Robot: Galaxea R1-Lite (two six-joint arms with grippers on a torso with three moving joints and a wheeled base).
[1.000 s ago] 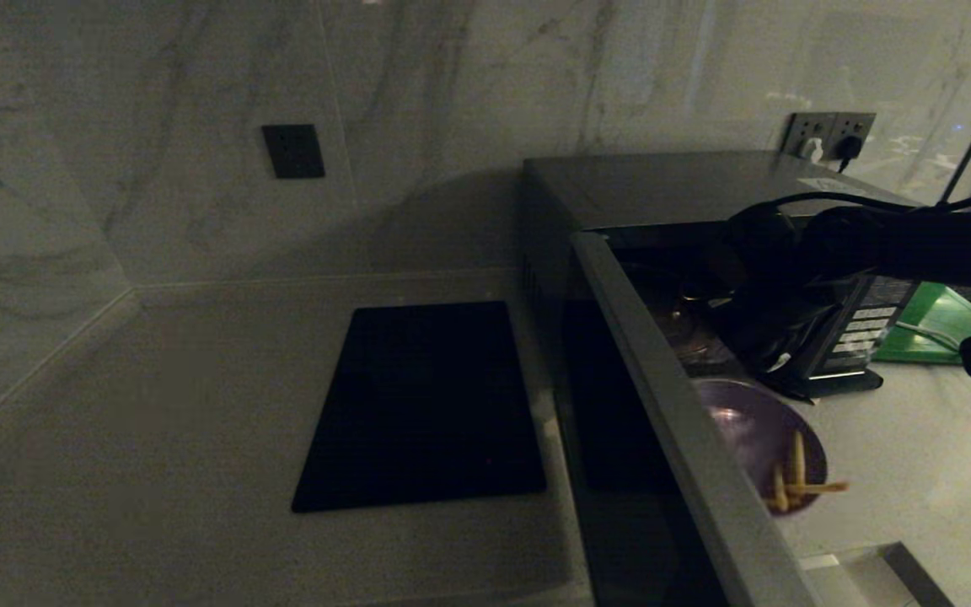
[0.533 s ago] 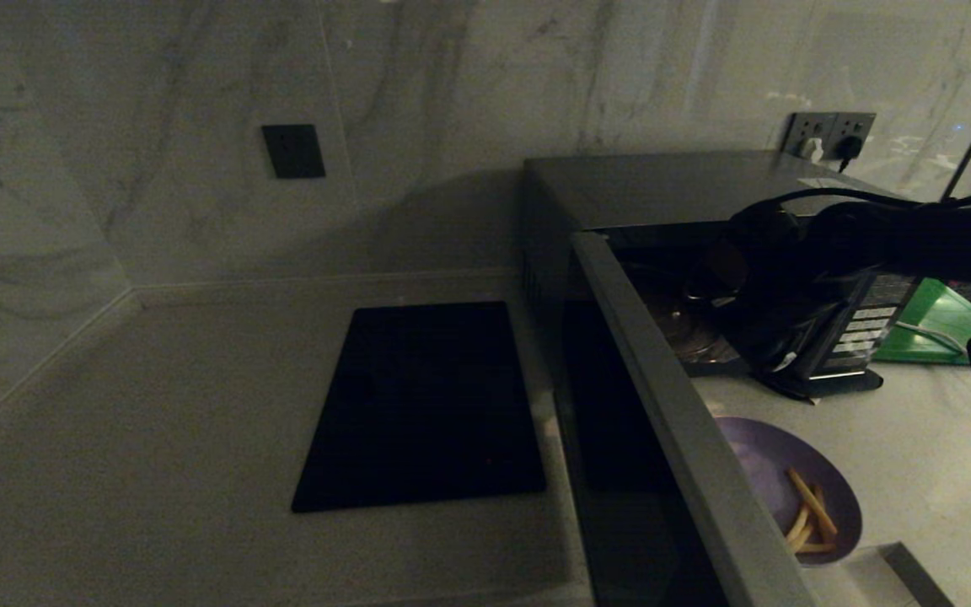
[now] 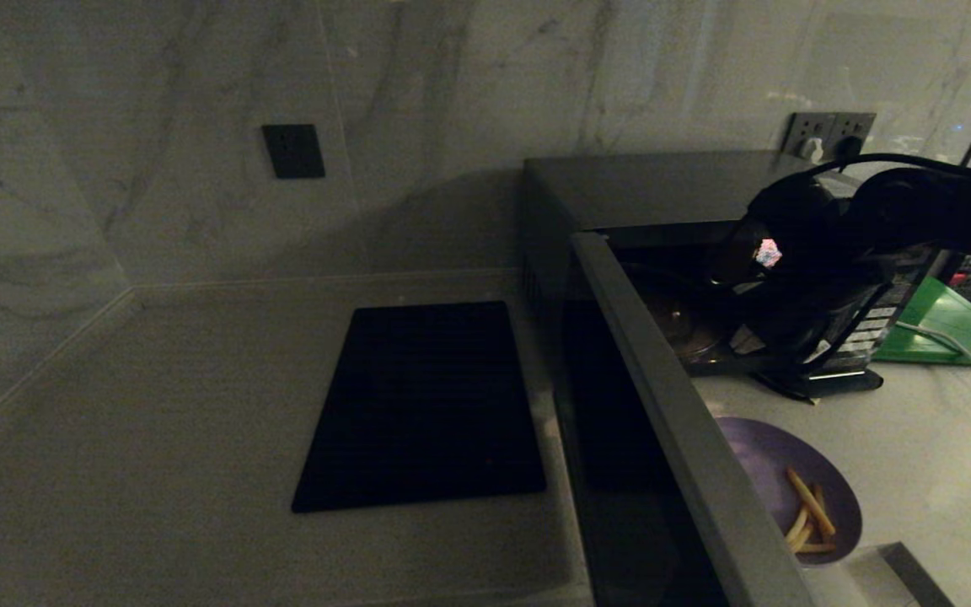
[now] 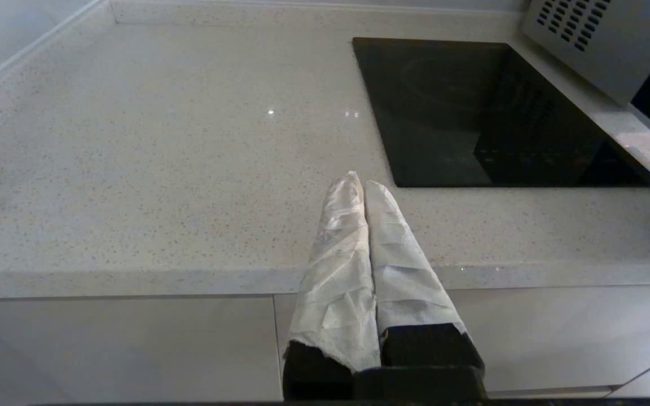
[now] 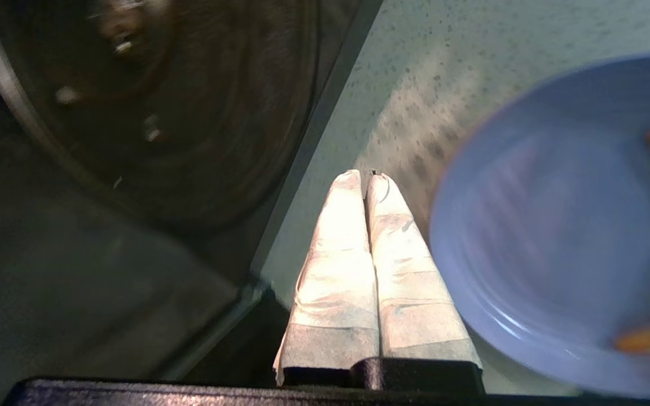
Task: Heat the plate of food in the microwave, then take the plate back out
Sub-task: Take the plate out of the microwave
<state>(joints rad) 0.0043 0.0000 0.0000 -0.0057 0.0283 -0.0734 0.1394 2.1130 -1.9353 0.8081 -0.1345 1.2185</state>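
Note:
The black microwave (image 3: 662, 181) stands at the right with its door (image 3: 671, 405) swung open toward me. Inside, its glass turntable (image 5: 161, 113) is bare. The lilac plate of food (image 3: 776, 485), with orange-yellow sticks on it, lies on the counter in front of the opening, partly hidden behind the door edge. My right gripper (image 5: 365, 175) hangs shut and empty above the counter, between the microwave's sill and the plate (image 5: 556, 225), and does not touch the plate. My left gripper (image 4: 360, 183) is shut and parked over the counter's front edge.
A flat black cooktop (image 3: 426, 405) lies left of the microwave. A green board (image 3: 949, 324) sits behind the silver button panel (image 3: 865, 324). Wall sockets (image 3: 827, 135) are above the microwave. A metal edge (image 3: 898, 565) shows at the front right.
The plate has come forward from the microwave's mouth onto the counter and now lies still. My right arm has since lifted up and back from it. The left arm has not moved.

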